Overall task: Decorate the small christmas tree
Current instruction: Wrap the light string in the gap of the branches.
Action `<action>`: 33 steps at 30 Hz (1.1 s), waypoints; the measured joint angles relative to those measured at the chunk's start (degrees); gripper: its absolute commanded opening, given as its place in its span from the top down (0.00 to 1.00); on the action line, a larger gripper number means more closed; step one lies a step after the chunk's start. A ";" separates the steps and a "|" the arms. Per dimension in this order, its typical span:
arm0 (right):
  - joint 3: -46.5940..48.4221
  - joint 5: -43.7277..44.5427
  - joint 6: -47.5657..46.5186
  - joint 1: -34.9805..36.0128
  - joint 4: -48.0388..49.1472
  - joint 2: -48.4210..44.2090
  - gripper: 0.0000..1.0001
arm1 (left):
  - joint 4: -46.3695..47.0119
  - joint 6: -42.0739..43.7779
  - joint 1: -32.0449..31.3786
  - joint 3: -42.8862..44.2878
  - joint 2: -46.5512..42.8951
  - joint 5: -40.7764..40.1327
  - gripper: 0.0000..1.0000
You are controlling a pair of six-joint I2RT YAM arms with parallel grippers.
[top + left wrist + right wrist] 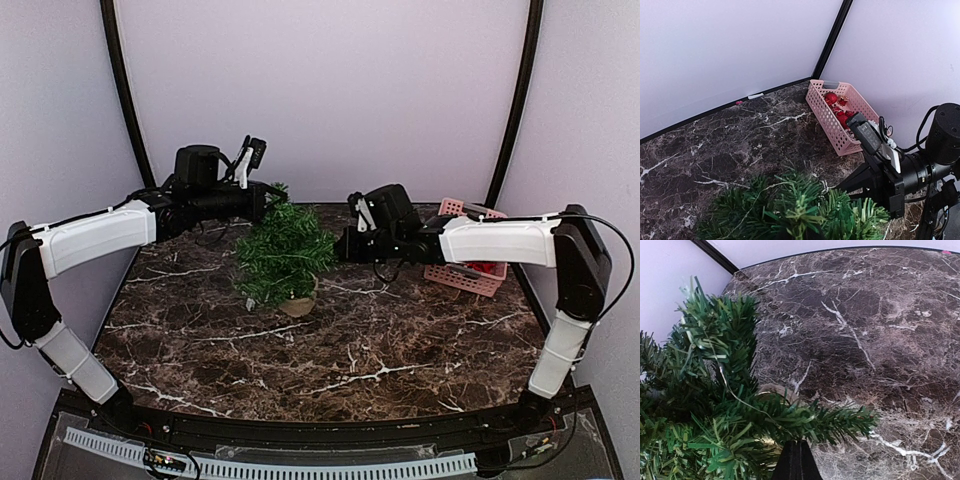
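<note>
**Both pincers closed at the small christmas tree, one on each side**

The right gripper (pixel 796 462) shows as a single dark tip with its jaws pressed together, pushed into the right-hand branches of the small christmas tree (pixel 283 255). The left gripper (pixel 268 198) is closed too, at the treetop; whether it pinches a sprig I cannot tell. The tree stands upright on its tan base (pixel 298 305), left of centre toward the back of the marble table (pixel 350 350). At the back right sits the pink basket (pixel 827 122), holding red ornaments (pixel 832 98) with bits of white among them. Each arm has its elbow raised at the table's outer side and its forearm running level inward. The right forearm crosses in front of the basket.
</note>
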 measured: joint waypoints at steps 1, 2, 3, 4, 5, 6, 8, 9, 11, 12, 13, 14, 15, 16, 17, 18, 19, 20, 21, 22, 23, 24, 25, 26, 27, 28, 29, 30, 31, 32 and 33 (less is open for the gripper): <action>0.00 -0.22 0.00 0.22 0.48 0.00 1.00 | 0.00 0.02 0.00 0.00 0.00 -0.02 1.00; 0.00 -0.26 0.00 0.48 0.61 0.00 1.00 | 0.02 0.04 0.00 0.00 0.00 0.00 1.00; -0.07 -0.31 0.00 0.59 0.94 -0.04 1.00 | 0.00 0.04 0.00 0.00 0.00 0.00 1.00; -0.28 -0.37 0.00 0.74 1.46 -0.15 1.00 | 0.00 0.07 0.00 0.00 0.00 0.00 1.00; -0.55 -0.44 0.07 0.83 1.79 -0.39 1.00 | 0.00 0.04 0.00 -0.02 0.00 0.00 1.00; -0.94 -0.46 0.11 0.85 2.23 -0.72 1.00 | 0.00 0.04 0.00 -0.02 0.00 0.02 1.00; -1.73 -0.46 0.50 0.87 2.75 -1.55 1.00 | 0.00 0.04 0.00 -0.02 0.00 0.07 1.00; -2.16 -0.48 0.81 0.87 3.19 -2.08 1.00 | 0.00 0.04 0.00 -0.02 0.00 0.09 1.00; -3.04 -0.52 1.62 0.90 4.70 -3.08 1.00 | 0.02 0.04 0.00 -0.02 0.00 0.17 1.00; -3.52 -0.46 2.12 0.92 5.57 -3.48 1.00 | 0.02 0.04 0.02 -0.02 0.00 0.20 1.00; -3.85 -0.46 2.58 0.94 6.27 -3.76 1.00 | 0.02 0.04 0.02 -0.02 0.00 0.20 1.00; -4.11 -0.44 3.21 0.98 7.21 -3.82 1.00 | 0.02 0.04 0.00 -0.04 0.00 0.24 1.00; -4.24 -0.46 3.89 1.03 7.91 -3.76 1.00 | 0.04 0.02 0.02 -0.07 0.00 0.31 1.00; -4.42 -0.50 4.39 1.05 8.50 -3.65 1.00 | 0.24 0.04 0.00 -0.17 0.00 0.44 1.00; -4.48 -0.55 4.79 1.09 8.81 -3.56 1.00 | 0.48 0.04 0.00 -0.33 0.00 0.50 1.00; -4.50 -0.68 5.31 1.11 9.35 -3.30 1.00 | 0.68 0.04 0.00 -0.42 0.00 0.55 1.00; -4.50 -0.83 5.64 1.16 10.03 -2.89 1.00 | 0.81 0.04 0.00 -0.52 0.00 0.59 1.00; -4.50 -0.92 5.86 1.22 10.47 -2.40 1.00 | 0.98 0.04 0.02 -0.59 0.00 0.59 1.00; -4.50 -0.90 6.01 1.25 10.69 -2.03 1.00 | 1.03 0.04 0.00 -0.66 0.00 0.59 1.00; -4.50 -0.90 6.16 1.27 10.86 -1.62 1.00 | 1.09 0.04 0.02 -0.68 0.00 0.59 1.00; -4.50 -0.87 6.34 1.27 10.93 -1.27 1.00 | 1.18 0.04 0.00 -0.68 0.00 0.59 0.98; -4.50 -0.87 6.47 1.29 10.95 -0.98 1.00 | 1.18 0.04 0.02 -0.68 0.00 0.61 0.96; -4.50 -0.90 6.49 1.29 10.95 -0.85 1.00 | 1.20 0.07 0.00 -0.68 0.00 0.61 0.91; -4.50 -0.90 6.49 1.31 10.95 -0.76 1.00 | 1.20 0.02 0.00 -0.68 0.00 0.63 0.87; -4.50 -0.90 6.49 1.31 10.93 -0.76 0.97 | 1.20 0.20 0.00 -0.68 0.00 0.63 0.81; -4.50 -0.92 6.47 1.31 10.95 -0.76 0.91 | 1.18 0.20 0.00 -0.68 0.00 0.63 0.75; -4.50 -0.92 6.36 1.31 10.95 -0.76 0.86 | 1.18 0.37 0.02 -0.70 0.00 0.63 0.73; -4.50 -0.96 6.51 1.33 10.93 -0.76 0.83 | 1.16 0.61 0.02 -0.74 0.00 0.55 0.69; -4.55 -0.94 6.34 1.36 10.93 -0.76 0.79 | 1.14 0.46 0.02 -0.79 0.00 0.52 0.67; -4.68 -0.98 6.14 1.38 10.97 -0.85 0.76 | 1.11 0.46 0.02 -0.79 0.00 0.44 0.64; -4.85 -0.94 6.12 1.40 10.91 -1.03 0.72 | 1.07 0.52 0.02 -0.79 0.00 0.37 0.61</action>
